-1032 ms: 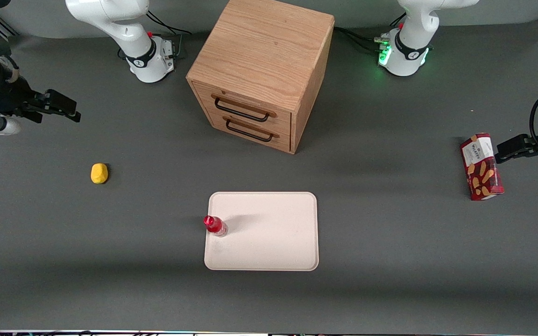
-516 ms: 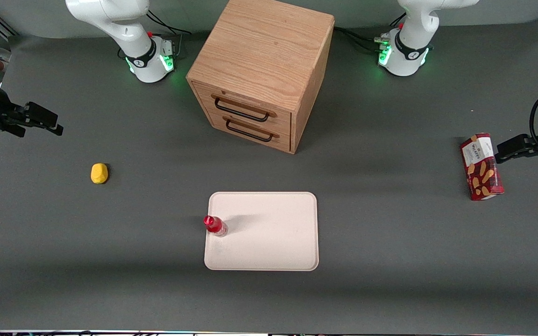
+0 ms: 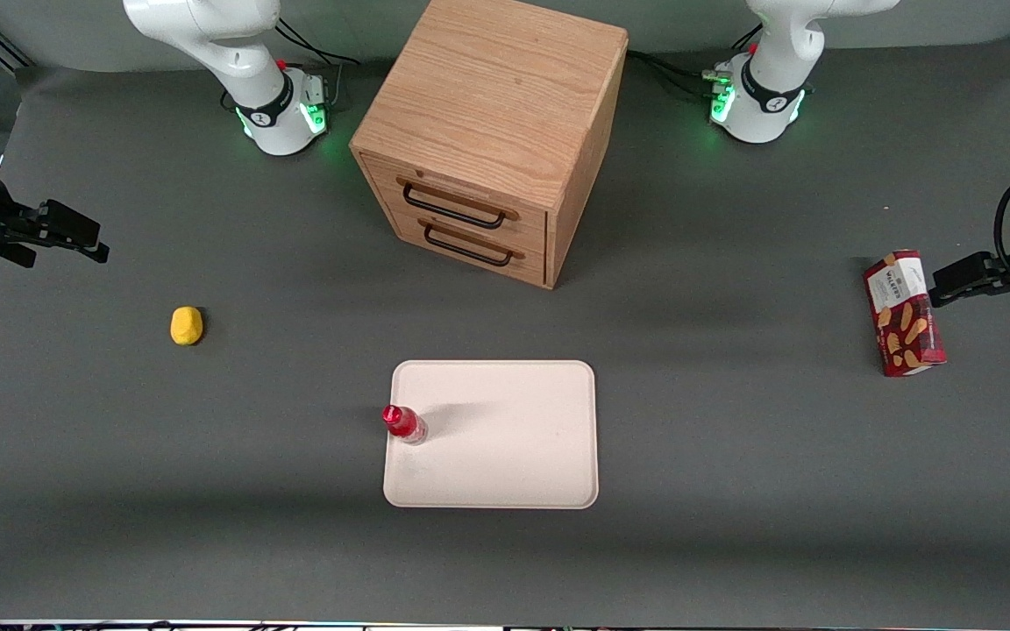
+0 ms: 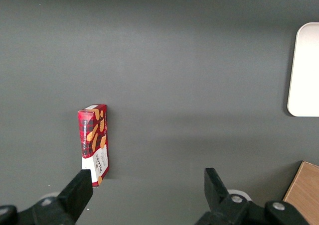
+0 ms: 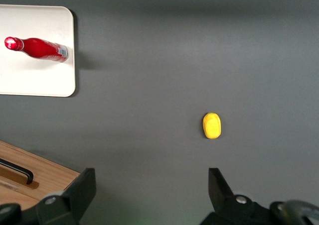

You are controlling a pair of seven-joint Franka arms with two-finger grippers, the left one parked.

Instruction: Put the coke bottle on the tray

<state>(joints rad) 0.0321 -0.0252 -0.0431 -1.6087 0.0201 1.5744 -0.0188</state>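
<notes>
Tray sits nearest the front camera, mid-surface. Bottle stands upright on it, in from the rim on the side toward the working arm's end, touching nothing else; we see no other thing on the tray. From the right wrist we get the same read: bottle on the tray, base just inside the rim.

Farther from the camera: yellow lump lies on the surface toward the working arm's end, well apart from the tray. Red box lies toward the parked arm's end.

Farther again: wooden cabinet, two drawers, both closed as far as we can tell, so contents not visible.

Gripper hangs at the working arm's end of the surface, farther from the camera than the lump, well clear of bottle and tray. Jaws are apart and hold nothing; the wrist view shows both fingers spread wide.

Versus one second ago: gripper has pulled farther out toward its end of the surface. Bottle, tray, lump, box and cabinet unchanged.
</notes>
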